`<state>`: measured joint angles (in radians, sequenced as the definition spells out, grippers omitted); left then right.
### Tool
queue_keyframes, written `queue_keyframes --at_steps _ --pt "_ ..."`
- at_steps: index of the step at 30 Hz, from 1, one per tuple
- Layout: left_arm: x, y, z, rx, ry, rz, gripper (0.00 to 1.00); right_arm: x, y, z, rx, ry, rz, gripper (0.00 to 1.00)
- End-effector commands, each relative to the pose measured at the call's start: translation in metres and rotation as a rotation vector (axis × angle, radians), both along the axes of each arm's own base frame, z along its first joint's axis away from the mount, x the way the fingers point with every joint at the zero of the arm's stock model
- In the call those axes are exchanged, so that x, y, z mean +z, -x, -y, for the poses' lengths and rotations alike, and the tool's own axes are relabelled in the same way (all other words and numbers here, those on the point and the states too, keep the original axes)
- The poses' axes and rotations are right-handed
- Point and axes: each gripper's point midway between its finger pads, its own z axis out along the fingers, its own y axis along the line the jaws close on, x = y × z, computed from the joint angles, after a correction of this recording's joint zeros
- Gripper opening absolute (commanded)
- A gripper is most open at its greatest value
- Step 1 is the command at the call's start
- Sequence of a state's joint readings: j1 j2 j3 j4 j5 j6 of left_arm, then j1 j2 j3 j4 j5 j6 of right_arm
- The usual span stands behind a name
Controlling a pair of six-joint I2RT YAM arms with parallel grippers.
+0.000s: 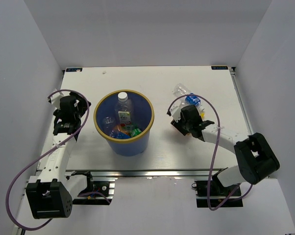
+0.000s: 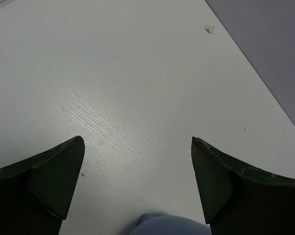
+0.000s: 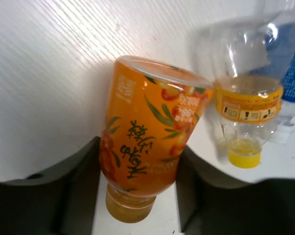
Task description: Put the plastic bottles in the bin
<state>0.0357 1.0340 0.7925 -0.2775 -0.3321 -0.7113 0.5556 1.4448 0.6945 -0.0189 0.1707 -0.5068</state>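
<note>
Step in hand: take the orange bottle (image 3: pixel 147 122) from the right side of the table (image 2: pixel 113 73) and carry it left to the bin (image 1: pixel 152 117).

Right gripper (image 3: pixel 140 149) is narrowed onto that bottle; one finger lies against each side of the body near the cap end; the bottle sits tilted between them. I judge the grip made but not yet proven by a lift.

The yellow-label bottle (image 3: pixel 245 93) lies just beside it on the right, yellow cap pointing at the wrist; touching or a hair apart, I cannot tell.

Notes for doing it well:
- rise straight up before any sideways travel, so the neighbour is not nudged or set rolling;
- the hold is near the cap, so the broad base may sag; move slowly and watch for slip;
- clear the tan rim, then let go only over the middle of the opening.

The bin, mid-table, already holds the yellowish-label bottle (image 1: pixel 123 108), the green bottle (image 1: pixel 136 131) and a second orange bottle (image 1: pixel 119 129); there looks to be room enough.

Left gripper (image 2: pixel 137 140) is spread wide and empty over bare table left of the bin; best parked there, out of the path.
</note>
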Motion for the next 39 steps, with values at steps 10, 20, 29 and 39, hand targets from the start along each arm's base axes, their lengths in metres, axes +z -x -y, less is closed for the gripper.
queue_keyframes --at_steps 10,20,29,39 --pt "0.024 0.009 0.0 0.005 0.005 0.069 0.98 0.198 0.001 -0.052 0.047 -0.521 0.265 0.24" --pt "0.029 0.011 0.0 0.007 0.008 0.085 0.98 0.361 0.102 -0.147 0.679 -1.0 0.247 0.35" --pt "0.027 0.011 -0.002 0.014 0.001 0.077 0.98 0.364 0.13 -0.213 0.797 -0.935 0.119 0.89" --pt "0.02 0.009 -0.001 0.009 -0.001 0.048 0.98 0.359 0.06 -0.15 0.384 -0.957 0.231 0.89"
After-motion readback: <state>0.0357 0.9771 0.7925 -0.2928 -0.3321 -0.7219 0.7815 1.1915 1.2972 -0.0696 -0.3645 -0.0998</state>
